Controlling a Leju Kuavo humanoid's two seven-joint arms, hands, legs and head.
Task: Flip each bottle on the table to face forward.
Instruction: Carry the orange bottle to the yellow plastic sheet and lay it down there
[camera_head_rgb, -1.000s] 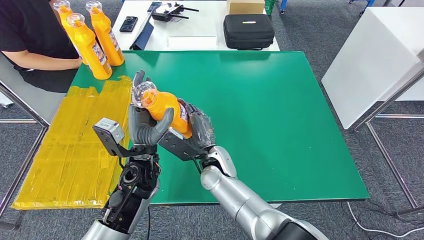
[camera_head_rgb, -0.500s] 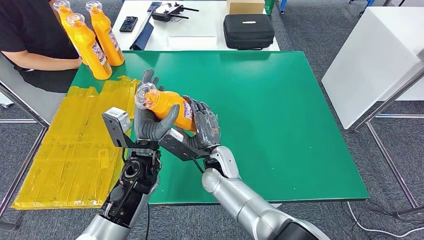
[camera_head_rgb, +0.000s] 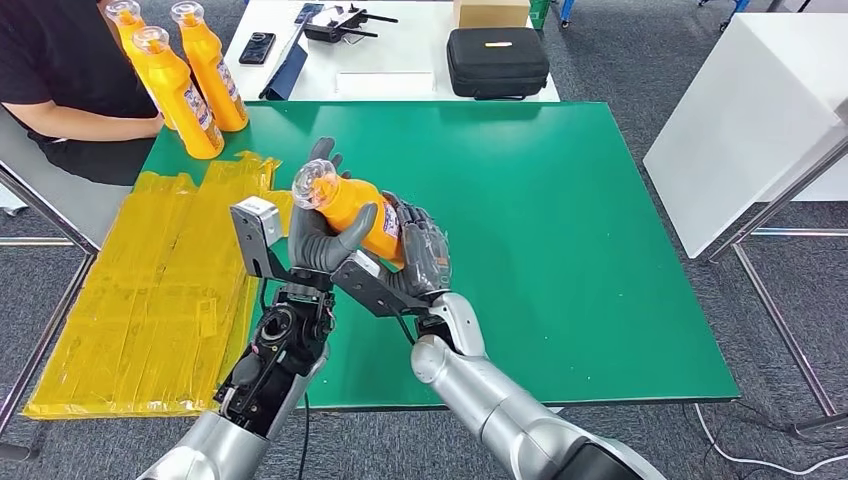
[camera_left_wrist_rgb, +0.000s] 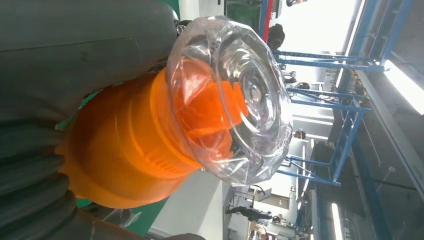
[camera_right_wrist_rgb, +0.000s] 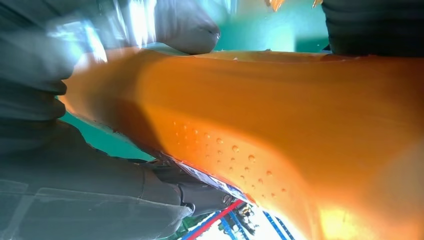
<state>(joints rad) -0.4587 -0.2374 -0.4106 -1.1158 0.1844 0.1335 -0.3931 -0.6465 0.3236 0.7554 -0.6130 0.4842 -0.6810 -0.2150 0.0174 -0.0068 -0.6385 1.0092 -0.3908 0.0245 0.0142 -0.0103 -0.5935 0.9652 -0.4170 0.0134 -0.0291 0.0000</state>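
Both hands and the bottle have shifted toward 3 o'clock over the green table since the earlier frames, the clear cap now sitting further right in the head view. Held bottle (camera_head_rgb: 358, 211): orange body, clear faceted cap (camera_head_rgb: 316, 185), lifted above the green table (camera_head_rgb: 560, 230), tilted with the cap toward 10 o'clock and its label side toward 3 o'clock. Left hand (camera_head_rgb: 322, 240): open, fingers extended behind the neck and upper body just under the cap, thumb in front, not clamped on the bottle. Right hand (camera_head_rgb: 418, 262): fingers closed around the lower body from the 4 o'clock side, gripping it. Left wrist view confirms the cap (camera_left_wrist_rgb: 235, 100) clear of the thumb; right wrist view shows the orange body (camera_right_wrist_rgb: 280, 130) pressed between dark fingers. Three further orange bottles (camera_head_rgb: 185, 95) stand upright at the table's 10 o'clock corner, beside a seated person (camera_head_rgb: 60, 70). Yellow sheeting (camera_head_rgb: 150, 300) covers the table's 9 o'clock edge.
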